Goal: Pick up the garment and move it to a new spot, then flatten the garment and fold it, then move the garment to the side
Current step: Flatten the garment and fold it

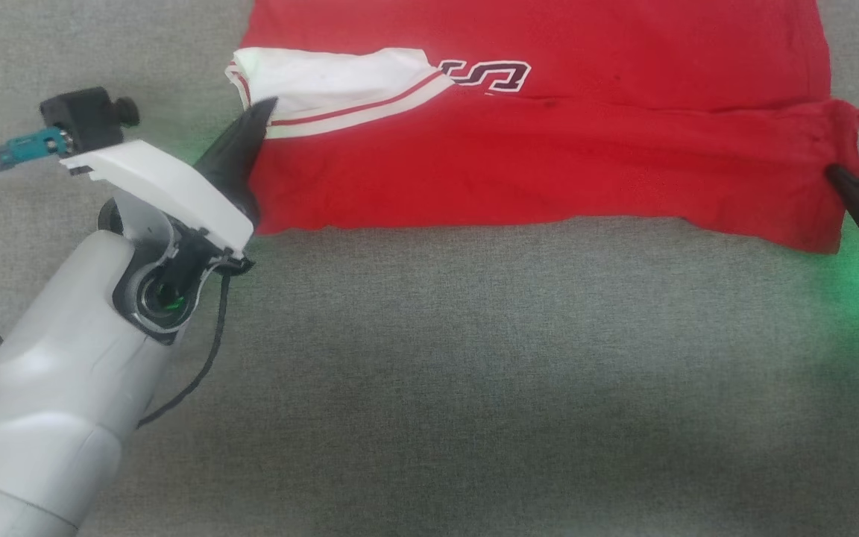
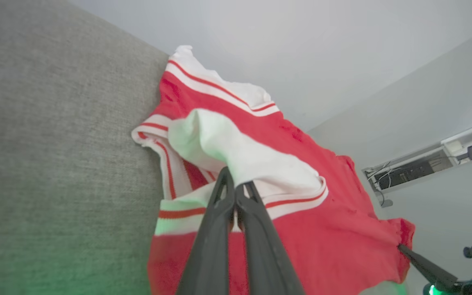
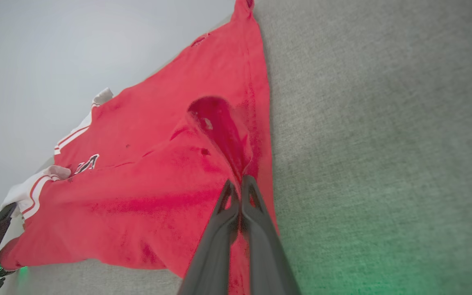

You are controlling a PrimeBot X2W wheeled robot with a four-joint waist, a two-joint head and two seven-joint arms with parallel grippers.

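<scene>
The red garment (image 1: 549, 156) lies across the grey surface with its near part folded over, a white sleeve (image 1: 325, 86) with striped trim on top at the left. My left gripper (image 1: 264, 108) is shut on the white sleeve edge; in the left wrist view its fingers (image 2: 236, 192) pinch the sleeve fabric (image 2: 236, 151). My right gripper (image 1: 832, 173) is shut on the garment's right edge, where a red fold (image 3: 219, 123) rises just ahead of the fingers (image 3: 240, 188). The garment (image 3: 158, 184) stretches between both grippers.
Grey textured surface (image 1: 474, 373) extends toward me in front of the garment. A black cable (image 1: 198, 365) hangs by my left forearm. In the left wrist view a pale wall and a shelf with equipment (image 2: 424, 164) stand beyond the surface.
</scene>
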